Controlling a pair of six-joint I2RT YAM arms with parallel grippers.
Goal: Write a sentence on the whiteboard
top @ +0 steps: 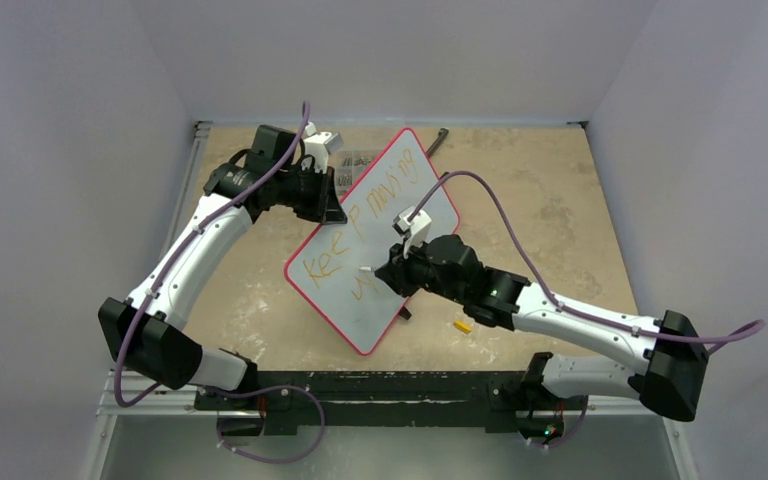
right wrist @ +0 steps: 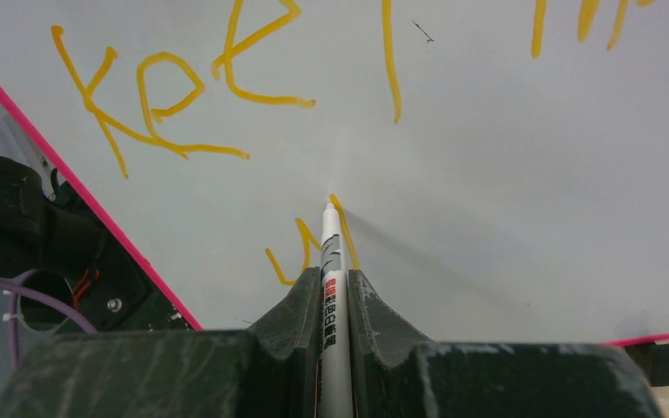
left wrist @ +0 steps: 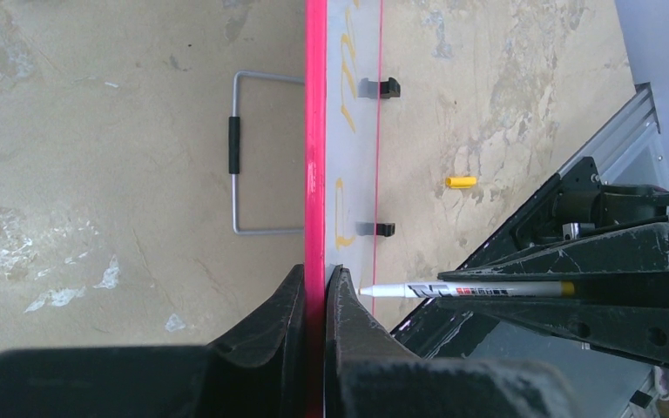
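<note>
The whiteboard (top: pixel 380 230) stands tilted on the table (top: pixel 540 200), with the left gripper (left wrist: pixel 318 279) pinching its red frame at the far edge. The right arm stretches across the board's front, and the right gripper (right wrist: pixel 335 279) clamps a marker (right wrist: pixel 331 235) whose tip meets the sentence (top: pixel 362 212) at its second line.

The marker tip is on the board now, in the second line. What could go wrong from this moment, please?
1. The left gripper clamps the whiteboard only at its thin red frame, so writing pressure might swing or slip the board and bend the strokes.
2. The right gripper pinches the marker well behind its tip. It may tilt or slide back, leaving faint lines in the sentence.
</note>
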